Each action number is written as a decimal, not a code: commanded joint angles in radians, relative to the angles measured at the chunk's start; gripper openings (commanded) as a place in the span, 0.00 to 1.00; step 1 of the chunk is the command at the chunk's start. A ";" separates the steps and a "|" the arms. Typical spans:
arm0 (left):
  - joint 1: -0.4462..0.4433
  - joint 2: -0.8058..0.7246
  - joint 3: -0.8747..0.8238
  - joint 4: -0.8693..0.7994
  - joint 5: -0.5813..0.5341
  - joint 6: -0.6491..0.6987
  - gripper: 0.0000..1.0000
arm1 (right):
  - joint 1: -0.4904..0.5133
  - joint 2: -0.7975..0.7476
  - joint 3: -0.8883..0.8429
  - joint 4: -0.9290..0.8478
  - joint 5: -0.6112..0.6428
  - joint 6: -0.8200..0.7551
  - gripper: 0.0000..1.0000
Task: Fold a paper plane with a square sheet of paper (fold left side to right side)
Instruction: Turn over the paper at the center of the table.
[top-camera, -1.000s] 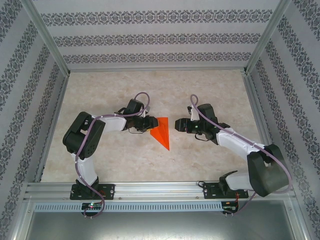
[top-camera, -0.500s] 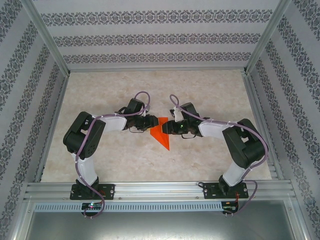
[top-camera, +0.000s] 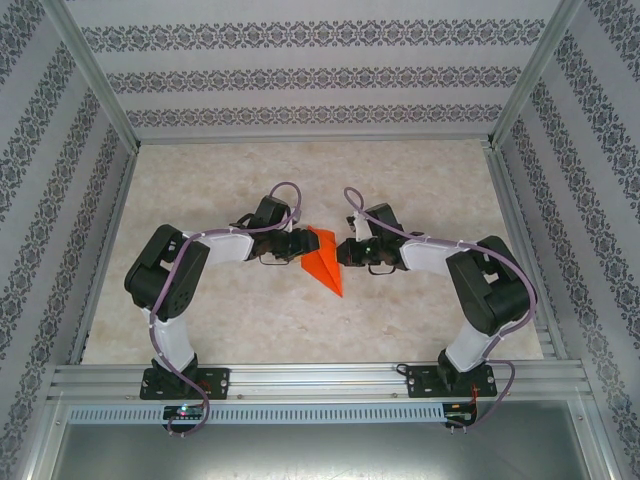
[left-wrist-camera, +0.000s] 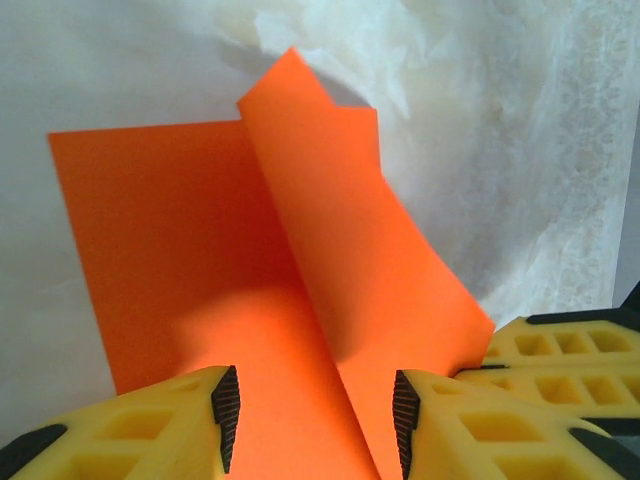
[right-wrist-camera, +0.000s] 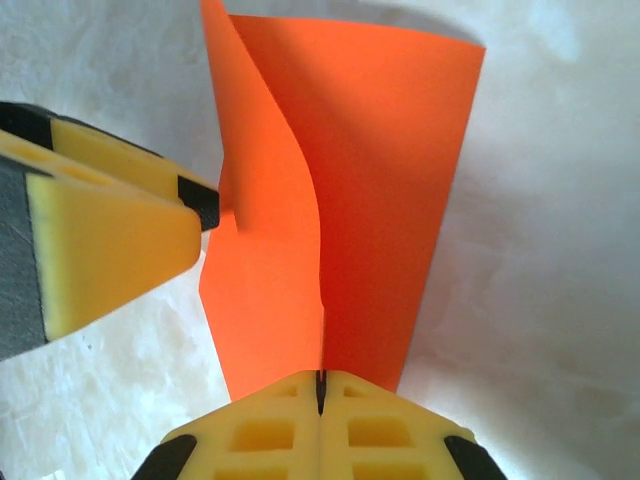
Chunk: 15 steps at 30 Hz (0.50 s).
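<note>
Two grippers, stretched out from the near rail (top-camera: 320, 378), meet over the tabletop (top-camera: 250, 312). Between them lies the orange sheet (top-camera: 326, 270), its sharp tip toward us, one flap standing up off the surface. Right gripper (top-camera: 343, 252) is pressed together, pinching that flap at the crease; left gripper (top-camera: 301, 247) is spread, a finger either side of the fold, paper between.

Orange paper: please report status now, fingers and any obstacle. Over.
Right fingers shut on orange paper, one flap raised. Left fingers open astride its crease. Left fingertip touches raised flap.
</note>
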 joint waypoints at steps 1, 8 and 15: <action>-0.015 -0.023 0.024 -0.007 -0.010 -0.003 0.48 | -0.006 -0.027 -0.014 -0.011 0.011 -0.020 0.03; -0.021 0.042 0.101 0.009 0.034 -0.005 0.48 | -0.007 -0.029 -0.015 -0.013 0.007 -0.021 0.02; -0.022 0.103 0.164 -0.016 0.040 0.000 0.48 | -0.012 -0.034 -0.022 -0.012 0.005 -0.019 0.02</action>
